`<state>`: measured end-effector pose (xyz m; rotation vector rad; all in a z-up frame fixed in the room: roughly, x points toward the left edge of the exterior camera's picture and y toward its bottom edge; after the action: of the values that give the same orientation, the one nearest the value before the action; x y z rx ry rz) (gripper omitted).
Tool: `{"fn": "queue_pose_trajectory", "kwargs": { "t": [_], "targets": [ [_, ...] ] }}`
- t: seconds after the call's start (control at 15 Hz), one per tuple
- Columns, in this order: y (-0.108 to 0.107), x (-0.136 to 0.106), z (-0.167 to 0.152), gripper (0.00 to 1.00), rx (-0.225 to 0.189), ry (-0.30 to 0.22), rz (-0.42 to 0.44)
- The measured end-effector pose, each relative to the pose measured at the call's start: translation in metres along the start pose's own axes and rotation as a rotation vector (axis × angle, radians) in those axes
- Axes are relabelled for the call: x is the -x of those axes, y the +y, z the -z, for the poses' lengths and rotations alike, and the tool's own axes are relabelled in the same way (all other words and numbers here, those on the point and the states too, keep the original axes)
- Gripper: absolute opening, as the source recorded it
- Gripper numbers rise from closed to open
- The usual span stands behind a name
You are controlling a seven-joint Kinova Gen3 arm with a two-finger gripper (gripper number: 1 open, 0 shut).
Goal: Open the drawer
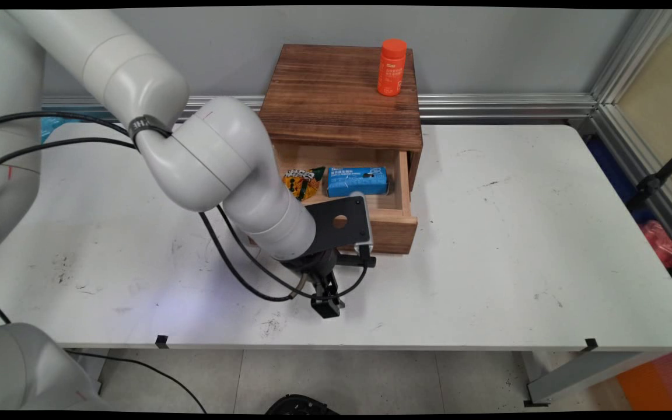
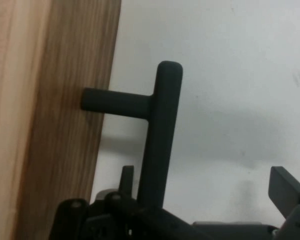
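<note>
Hand view: end effector (image 2: 205,200) spread wide around the open drawer's black handle (image 2: 162,135) at centre frame; misaligned closing could slip off.

You see a dark brown grained wooden box (image 1: 342,96), its paler tan wooden drawer (image 1: 397,224), an orange bottle (image 1: 392,67), a blue packet (image 1: 357,181), a yellow-orange-and-green snack bag (image 1: 303,181), and a matte black handle (image 2: 160,130).

cabinet (image 1: 342,93): dark stained wood, visible grain, matt
drawer (image 1: 391,227): paler, plain wood
handle (image 2: 162,130): smooth matt black
bottle (image 1: 392,67): glossy orange plastic
desk (image 1: 517,233): smooth white, scuffed
pincer (image 1: 327,306): matt black
</note>
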<state>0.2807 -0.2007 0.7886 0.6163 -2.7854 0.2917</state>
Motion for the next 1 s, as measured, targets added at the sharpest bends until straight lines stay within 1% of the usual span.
{"fn": "queue_pose_trajectory", "kwargs": {
  "t": [0.53,1.0],
  "targets": [
    [0.019,0.002,0.016,1.0,0.009,-0.007,-0.014],
    [0.03,0.005,0.03,1.0,0.023,-0.007,-0.029]
  ]
}}
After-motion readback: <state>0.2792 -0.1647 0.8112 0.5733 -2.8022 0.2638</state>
